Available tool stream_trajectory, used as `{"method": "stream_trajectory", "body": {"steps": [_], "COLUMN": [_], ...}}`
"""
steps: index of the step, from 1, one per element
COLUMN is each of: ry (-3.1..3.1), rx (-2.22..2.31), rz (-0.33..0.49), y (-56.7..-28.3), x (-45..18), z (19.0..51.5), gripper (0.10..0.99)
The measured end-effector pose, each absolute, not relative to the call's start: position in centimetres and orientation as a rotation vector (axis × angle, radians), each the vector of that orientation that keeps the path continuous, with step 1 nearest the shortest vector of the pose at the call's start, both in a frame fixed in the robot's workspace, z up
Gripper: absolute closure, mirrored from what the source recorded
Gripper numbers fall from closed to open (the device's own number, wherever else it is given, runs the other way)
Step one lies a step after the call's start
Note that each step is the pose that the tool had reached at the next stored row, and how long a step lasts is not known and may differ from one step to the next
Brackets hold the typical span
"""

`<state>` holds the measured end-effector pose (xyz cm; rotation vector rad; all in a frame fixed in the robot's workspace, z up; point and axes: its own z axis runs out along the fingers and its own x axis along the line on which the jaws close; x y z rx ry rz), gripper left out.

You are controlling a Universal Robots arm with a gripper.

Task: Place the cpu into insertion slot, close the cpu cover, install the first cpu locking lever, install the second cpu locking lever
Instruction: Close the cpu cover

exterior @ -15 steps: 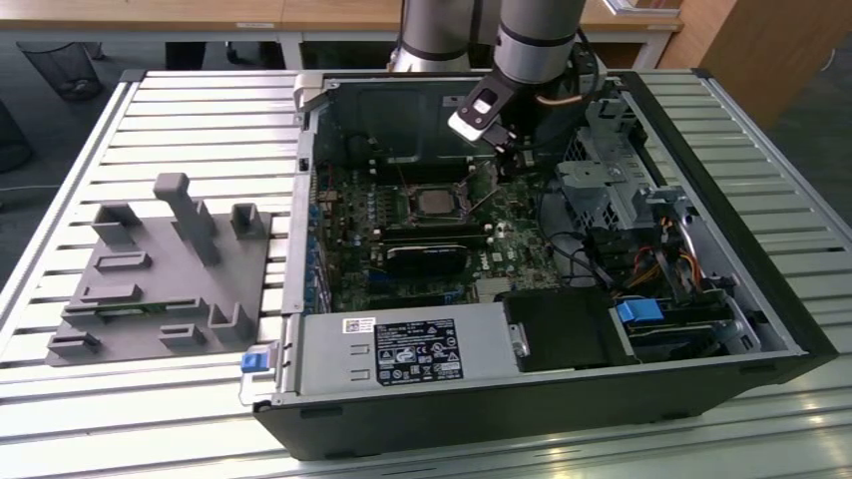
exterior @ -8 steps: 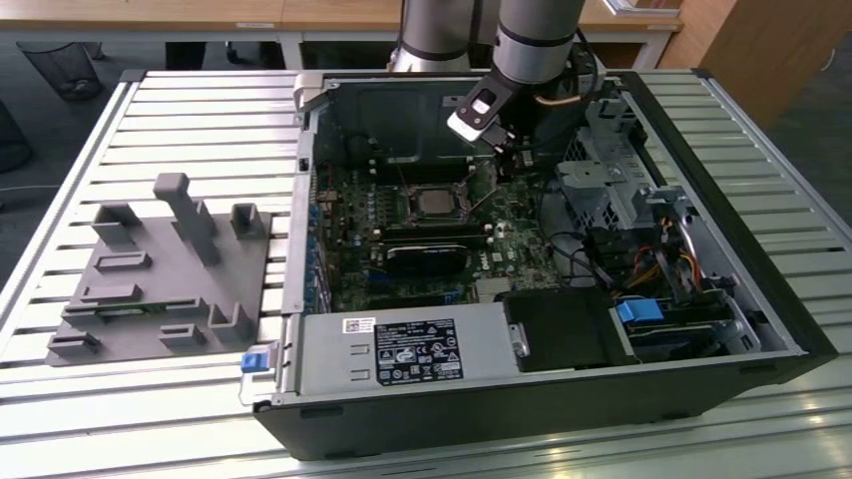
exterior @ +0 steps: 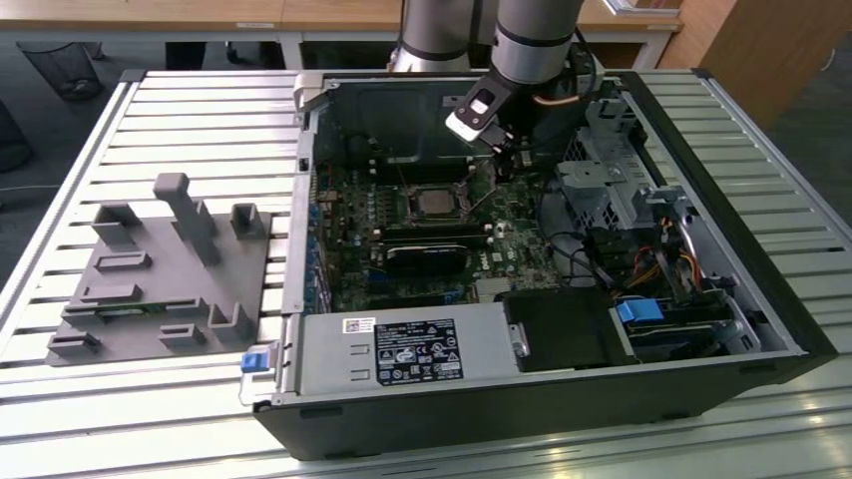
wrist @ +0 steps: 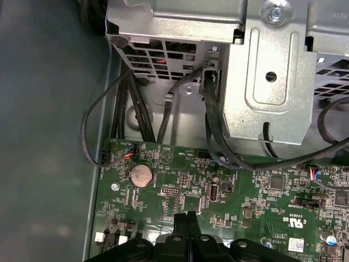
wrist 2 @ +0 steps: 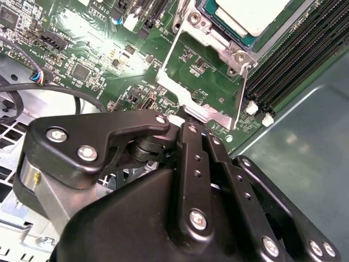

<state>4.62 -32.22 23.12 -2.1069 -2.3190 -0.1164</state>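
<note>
The small square silvery cpu (wrist 2: 251, 13) sits in the silver-rimmed square insertion slot (wrist 2: 238, 54) on the green circuit board (wrist: 180, 191). The thin silver frame-shaped cpu cover (wrist 2: 221, 113) is flipped open beside the slot. The black gripper (wrist 2: 190, 124) has its 2 fingers pressed together, with the tips touching the cover's end away from the slot. It hangs just to the exterior view's right of the slot.

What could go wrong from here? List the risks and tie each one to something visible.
1. The gripper looks pinched shut on the thin free edge of the open cpu cover. The grip may slip, letting the cover drop onto the seated cpu.
2. Black cables run along the board's edge close to the gripper and could snag as the arm moves.
</note>
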Motion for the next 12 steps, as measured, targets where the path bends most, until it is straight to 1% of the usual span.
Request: {"method": "stream_trajectory", "body": {"steps": [12], "ry": [-2.319], "rx": [-2.107], "rz": [-0.116], "y": [-32.22], "x": [3.87], "z": [23.01], "gripper": [0.98]}}
